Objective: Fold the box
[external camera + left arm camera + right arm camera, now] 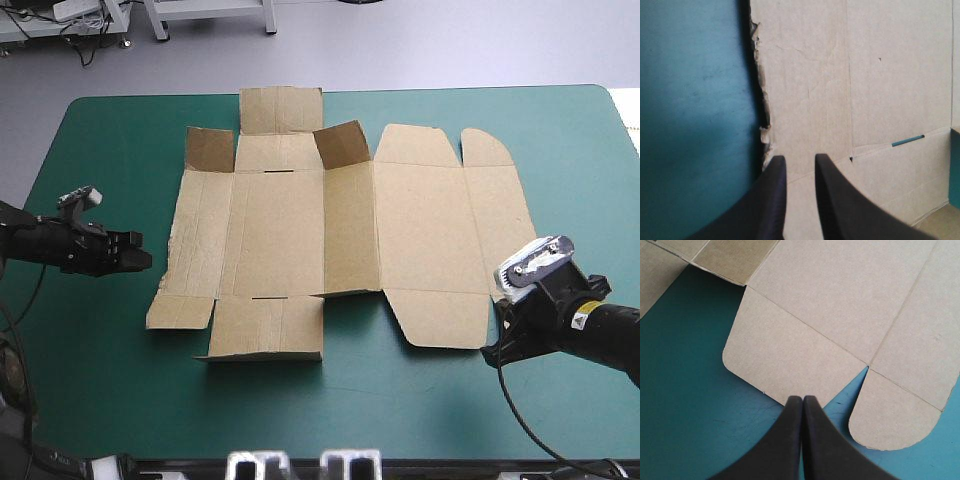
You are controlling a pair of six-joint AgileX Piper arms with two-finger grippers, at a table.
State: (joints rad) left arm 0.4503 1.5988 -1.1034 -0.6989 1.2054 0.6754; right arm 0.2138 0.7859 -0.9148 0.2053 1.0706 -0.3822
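Brown box [330,230] flat mid-table on teal-green cover [100,380], two 12 o'clock flaps raised. Left gripper [800,159] at box's 9 o'clock edge, fingers slightly apart. Right gripper [802,400] at 4 o'clock, fingers together.

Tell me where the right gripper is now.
Right side of the high view: the right gripper, shut, is over the teal-green cover, its tip just off the box's near right corner, by the notch between two rounded flaps.
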